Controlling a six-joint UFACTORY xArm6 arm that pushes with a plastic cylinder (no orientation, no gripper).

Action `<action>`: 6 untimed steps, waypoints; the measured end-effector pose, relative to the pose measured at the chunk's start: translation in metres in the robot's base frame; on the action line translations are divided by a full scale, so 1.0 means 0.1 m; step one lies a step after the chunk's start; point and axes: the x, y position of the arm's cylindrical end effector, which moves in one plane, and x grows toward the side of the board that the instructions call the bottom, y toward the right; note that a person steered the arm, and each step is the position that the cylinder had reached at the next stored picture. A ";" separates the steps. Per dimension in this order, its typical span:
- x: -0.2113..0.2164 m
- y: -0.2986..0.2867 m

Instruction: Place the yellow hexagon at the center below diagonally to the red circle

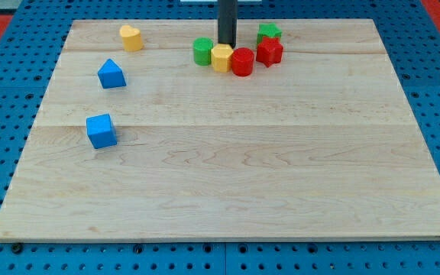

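The yellow hexagon (221, 57) sits near the view's top centre, touching the red circle (242, 62) on its right. A green cylinder (202, 51) stands just left of the hexagon. My tip (227, 43) is right behind the hexagon, at its top edge, and seems to touch it. A red star-like block (270, 51) lies right of the red circle, with a green star-like block (268, 33) behind it.
A yellow heart-like block (131, 37) lies at the top left. A blue block with a pointed top (111, 73) and a blue cube (101, 131) lie on the left. The wooden board (228, 176) rests on a blue perforated table.
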 end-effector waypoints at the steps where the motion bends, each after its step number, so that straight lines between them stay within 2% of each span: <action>1: 0.29 -0.12; 2: 0.29 -0.17; 3: 0.18 0.31; 4: -0.13 0.12; 5: -0.12 -0.50; 6: 0.01 -0.58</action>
